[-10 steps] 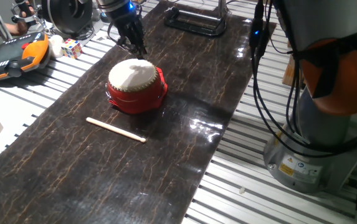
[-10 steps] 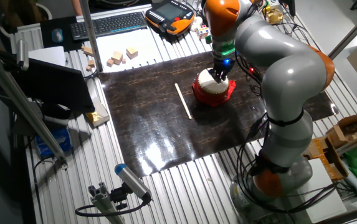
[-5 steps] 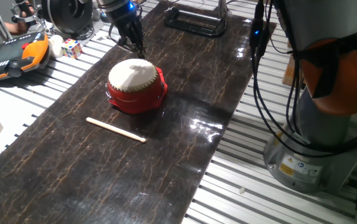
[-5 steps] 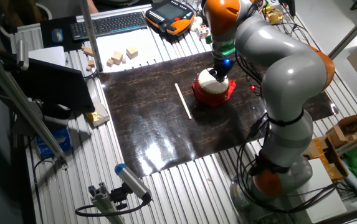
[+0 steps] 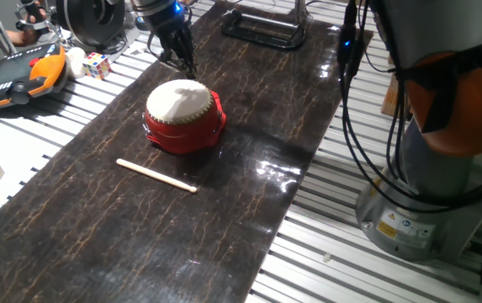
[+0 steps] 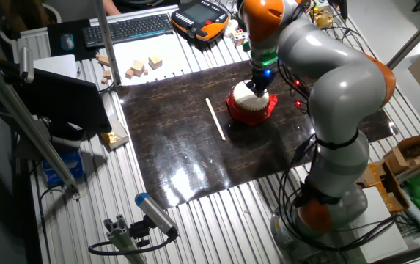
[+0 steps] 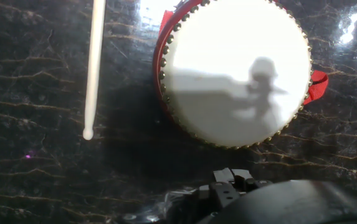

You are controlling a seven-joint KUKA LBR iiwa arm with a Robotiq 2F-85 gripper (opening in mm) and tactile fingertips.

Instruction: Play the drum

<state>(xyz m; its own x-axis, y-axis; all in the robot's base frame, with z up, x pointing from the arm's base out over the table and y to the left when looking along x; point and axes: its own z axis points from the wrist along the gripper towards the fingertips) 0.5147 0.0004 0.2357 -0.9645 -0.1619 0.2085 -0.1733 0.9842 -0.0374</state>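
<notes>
Grey-and-orange arm point(image 6: 334, 81), black cables, dark fingers point(image 5: 182, 57), seemingly blue-lit wrist.

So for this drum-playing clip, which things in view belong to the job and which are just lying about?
Part of the job:
- the drum, red with a white skin
- the drumstick, lying on the mat beside the drum, not held
- the gripper, by the drum's far edge

Lying about:
- wooden blocks
- Rubik's cube
- orange teach pendant
- keyboard

One drum point(image 5: 182, 115), one wooden stick point(image 5: 156, 175) and one gripper point(image 5: 176, 52) are counted on or above the dark desk point(image 5: 249, 126), with one Rubik's cube point(image 5: 97, 64), one keyboard point(image 6: 129, 28) and one orange pendant point(image 5: 18, 76) noted beyond its edge.
</notes>
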